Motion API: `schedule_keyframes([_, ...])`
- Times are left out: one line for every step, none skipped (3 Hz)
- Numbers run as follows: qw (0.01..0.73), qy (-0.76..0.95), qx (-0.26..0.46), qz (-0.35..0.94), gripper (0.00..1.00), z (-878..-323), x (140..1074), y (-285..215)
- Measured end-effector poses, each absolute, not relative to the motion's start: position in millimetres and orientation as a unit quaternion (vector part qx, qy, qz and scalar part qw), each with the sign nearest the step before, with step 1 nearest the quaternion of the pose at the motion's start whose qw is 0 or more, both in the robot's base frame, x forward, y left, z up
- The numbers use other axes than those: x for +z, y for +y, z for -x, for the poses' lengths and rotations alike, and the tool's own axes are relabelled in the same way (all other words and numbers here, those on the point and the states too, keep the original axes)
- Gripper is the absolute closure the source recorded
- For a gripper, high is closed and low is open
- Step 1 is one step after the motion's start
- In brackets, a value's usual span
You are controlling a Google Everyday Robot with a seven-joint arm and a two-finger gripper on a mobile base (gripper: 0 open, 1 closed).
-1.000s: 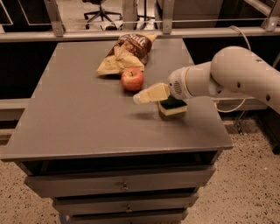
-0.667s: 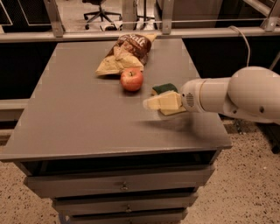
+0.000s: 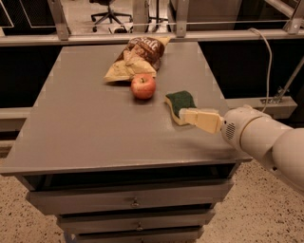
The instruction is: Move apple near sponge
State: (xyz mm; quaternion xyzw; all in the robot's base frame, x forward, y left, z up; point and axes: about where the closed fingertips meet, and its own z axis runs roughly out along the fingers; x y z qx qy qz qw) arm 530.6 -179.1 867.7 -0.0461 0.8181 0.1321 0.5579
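Note:
The red apple (image 3: 143, 86) sits on the grey table (image 3: 85, 123), just in front of the chip bag. The sponge (image 3: 180, 104), dark green on top with a pale yellow base, lies to the apple's right, a short gap between them. My gripper (image 3: 184, 116) comes in from the right, its cream fingers pointing left, its tip at the sponge's near right edge and partly covering it. It holds nothing that shows.
A brown-and-tan chip bag (image 3: 137, 56) lies at the table's back centre, touching the apple's far side. Drawers (image 3: 135, 201) sit under the table front. A railing and an office chair (image 3: 108, 10) stand behind the table.
My arm has pulled back to the right, uncovering the sponge, which now lies in plain view right of the apple. The apple and the bag have not moved.

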Motion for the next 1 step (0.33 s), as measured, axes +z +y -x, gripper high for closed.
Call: schedule_keyframes([0.558, 0.818, 0.132, 0.046, 0.00, -530.6, 867.7, -179.1])
